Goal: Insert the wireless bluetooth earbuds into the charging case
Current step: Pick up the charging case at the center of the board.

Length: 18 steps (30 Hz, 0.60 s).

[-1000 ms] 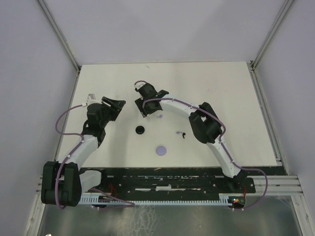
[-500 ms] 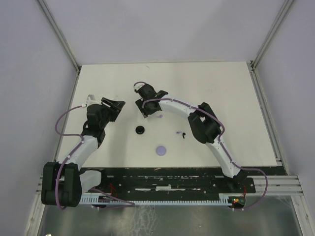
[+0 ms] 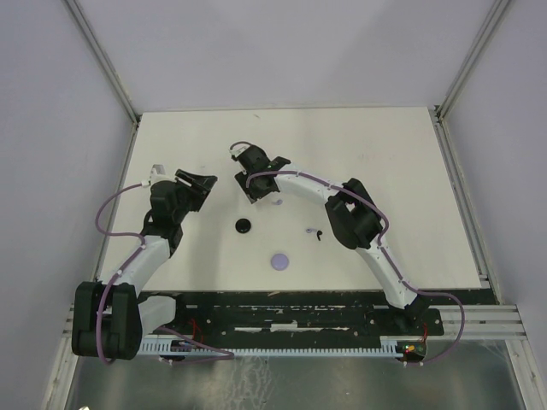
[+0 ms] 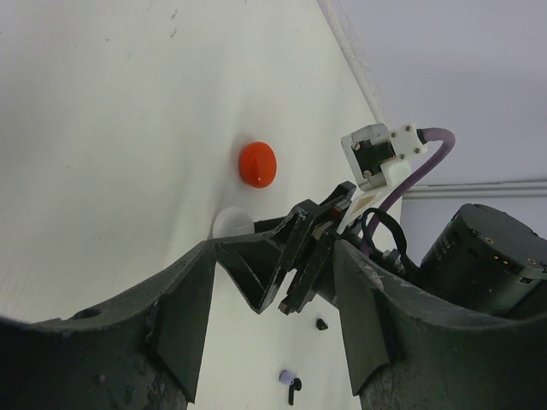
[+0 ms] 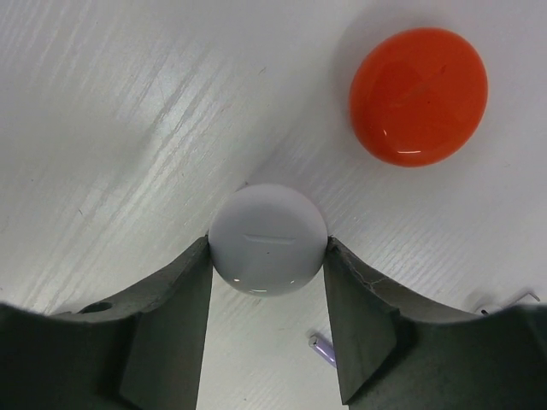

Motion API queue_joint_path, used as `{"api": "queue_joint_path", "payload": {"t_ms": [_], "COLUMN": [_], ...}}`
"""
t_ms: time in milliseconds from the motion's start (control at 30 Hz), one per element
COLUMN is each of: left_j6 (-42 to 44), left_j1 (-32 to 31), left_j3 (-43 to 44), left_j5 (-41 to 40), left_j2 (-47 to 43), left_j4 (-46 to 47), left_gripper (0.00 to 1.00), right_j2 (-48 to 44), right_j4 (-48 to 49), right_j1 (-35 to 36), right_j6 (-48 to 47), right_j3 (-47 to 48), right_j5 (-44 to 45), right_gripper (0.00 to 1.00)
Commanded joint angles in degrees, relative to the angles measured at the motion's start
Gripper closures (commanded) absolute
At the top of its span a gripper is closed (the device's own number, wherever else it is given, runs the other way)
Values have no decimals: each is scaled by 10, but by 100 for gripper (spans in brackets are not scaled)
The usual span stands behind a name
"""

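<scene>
Hovering over the left part of the table (image 3: 385, 171), the left gripper (image 4: 275, 256) is seen spread wide and empty, apparently kept free to pick up a bud later. A black round disc (image 3: 244, 225) lies just to its right. Next, the right gripper (image 5: 268, 246) is lowered to the tabletop with its fingers pressed against both sides of a white round disc (image 5: 268, 231), judged to be a closed charging case; the grip is probably meant to steady or lift it so it can be opened. A red round disc (image 5: 419, 96) lies near the white one, not touching it. A lavender earbud (image 5: 323, 349) lies loose beside the right gripper. A lavender round disc (image 3: 279, 260) is set nearer the arm bases. Farther right, a second lavender earbud (image 3: 311, 230) and a black earbud (image 3: 319, 237) lie close together on the bare surface, outside any case. No brand, label or writing can be read; only a faint slit is visible on the white disc.
</scene>
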Motion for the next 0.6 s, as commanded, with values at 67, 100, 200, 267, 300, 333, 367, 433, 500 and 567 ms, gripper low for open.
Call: {"api": "queue_joint_path", "payload": {"t_ms": [67, 100, 200, 267, 300, 333, 367, 433, 500, 567], "left_j6": [19, 19, 22, 24, 22, 19, 14, 2, -8, -14], "left_j1": [5, 5, 5, 6, 6, 6, 7, 8, 7, 7], "left_j3": [1, 2, 6, 8, 8, 7, 4, -1, -4, -2], "left_j5": [13, 16, 41, 74, 92, 110, 127, 163, 200, 235], "left_j2": [-16, -15, -7, 5, 13, 22, 32, 53, 78, 105], "left_j4": [15, 15, 25, 45, 57, 70, 85, 121, 161, 193], "left_gripper": [37, 37, 36, 36, 36, 35, 35, 35, 35, 34], "right_j2": [6, -1, -52, -100, -126, -151, -174, -214, -251, -286], "right_j4": [-9, 0, 70, 130, 151, 168, 182, 190, 186, 182], "right_j1": [4, 4, 1, -4, -8, -12, -16, -23, -28, -32], "right_j6": [-15, -17, -36, -50, -56, -63, -68, -88, -110, -130], "right_j3": [1, -8, -75, -150, -174, -196, -217, -244, -267, -290], "right_j5": [27, 31, 32, 14, 2, -12, -22, -50, -70, -90], "right_gripper": [61, 65, 71, 73, 74, 74, 74, 75, 75, 77]}}
